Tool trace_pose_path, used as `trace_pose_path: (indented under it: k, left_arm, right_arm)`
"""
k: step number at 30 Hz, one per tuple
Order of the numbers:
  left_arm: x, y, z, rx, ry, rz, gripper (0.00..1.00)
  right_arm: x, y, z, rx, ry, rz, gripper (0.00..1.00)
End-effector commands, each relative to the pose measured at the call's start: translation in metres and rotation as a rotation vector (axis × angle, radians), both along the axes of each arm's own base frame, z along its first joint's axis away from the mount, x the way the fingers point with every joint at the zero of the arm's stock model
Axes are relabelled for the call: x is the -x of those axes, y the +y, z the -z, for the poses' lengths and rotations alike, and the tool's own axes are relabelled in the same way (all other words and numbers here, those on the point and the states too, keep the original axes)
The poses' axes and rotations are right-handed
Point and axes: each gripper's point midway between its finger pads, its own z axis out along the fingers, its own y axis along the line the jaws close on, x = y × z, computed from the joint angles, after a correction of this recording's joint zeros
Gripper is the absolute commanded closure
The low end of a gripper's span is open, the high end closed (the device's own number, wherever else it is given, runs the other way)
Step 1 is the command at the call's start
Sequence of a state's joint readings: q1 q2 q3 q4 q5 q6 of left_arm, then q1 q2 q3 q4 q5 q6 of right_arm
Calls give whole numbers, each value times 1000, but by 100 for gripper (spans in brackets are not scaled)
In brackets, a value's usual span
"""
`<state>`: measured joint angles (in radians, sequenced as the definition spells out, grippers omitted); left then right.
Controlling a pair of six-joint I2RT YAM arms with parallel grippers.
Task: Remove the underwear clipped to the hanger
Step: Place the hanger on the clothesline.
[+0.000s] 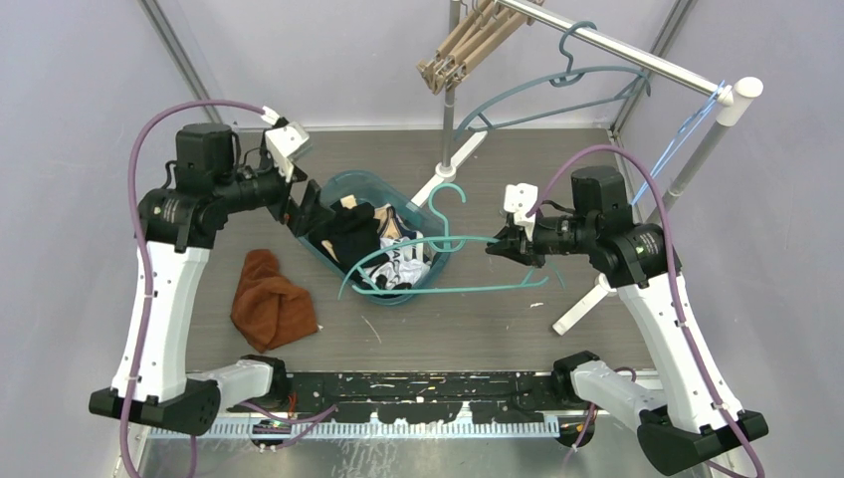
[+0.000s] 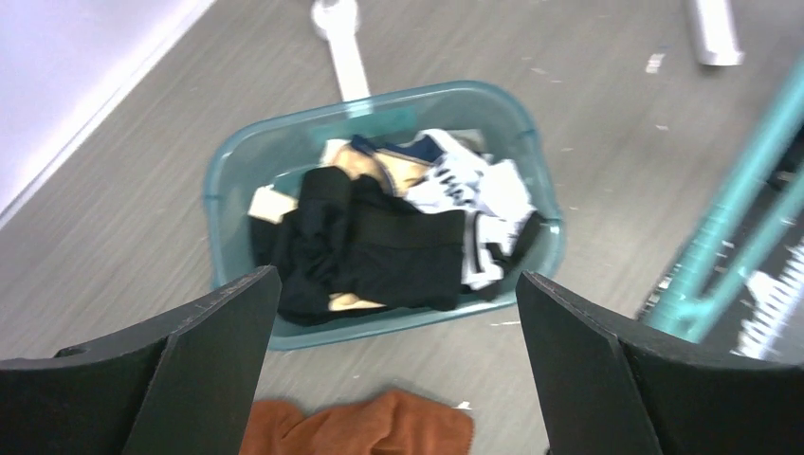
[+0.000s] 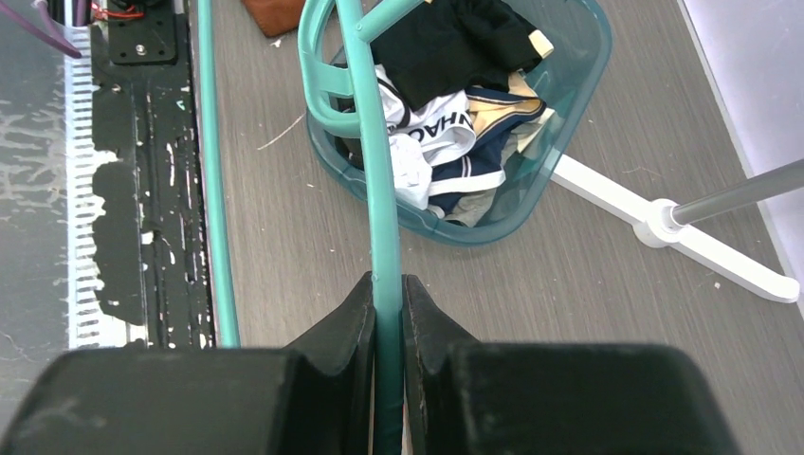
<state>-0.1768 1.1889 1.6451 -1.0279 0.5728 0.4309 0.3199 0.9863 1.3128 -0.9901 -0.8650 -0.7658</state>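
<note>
Teal hanger (image 3: 382, 190) clamped in right pincer (image 3: 387, 284), left pincer (image 2: 398, 278) agape

Worktop (image 1: 498, 329): grey wood-grain, white scuffs, evenly lit. Pale lilac-grey walls (image 1: 60, 80) close the left, far and right edges. Metal frame posts (image 1: 171, 45) slant up at the far corners. White garment rack (image 1: 711, 139) with chrome rail (image 1: 637, 55) stands at the far right corner. Black mounting plate (image 1: 418, 383) runs along the near edge.

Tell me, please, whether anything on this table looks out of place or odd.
One thing: a rust-orange cloth lies crumpled on the tabletop left of the teal bin, while the other garments sit piled inside it. Nothing looks spilled or broken.
</note>
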Motion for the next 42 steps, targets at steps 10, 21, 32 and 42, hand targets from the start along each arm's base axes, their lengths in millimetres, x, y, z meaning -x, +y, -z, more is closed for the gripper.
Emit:
trace_pose_path:
  k: [10,21,32,42]
  left_arm:
    - [93,-64,-5,233,225,409,4]
    - [95,-86,30,265,376,466,21]
    - [107,-91,42,287,431,506,39]
    - [112,-90,38,299,421,523,51]
  right_arm:
    - [-15,0,-28,22,-162,14,99]
    - [-6,15,-41,-80,-121,-30,99]
    - [-9,15,-39,-88,-107,-5,99]
    - [-8,11,-27,-70,-104,15,99]
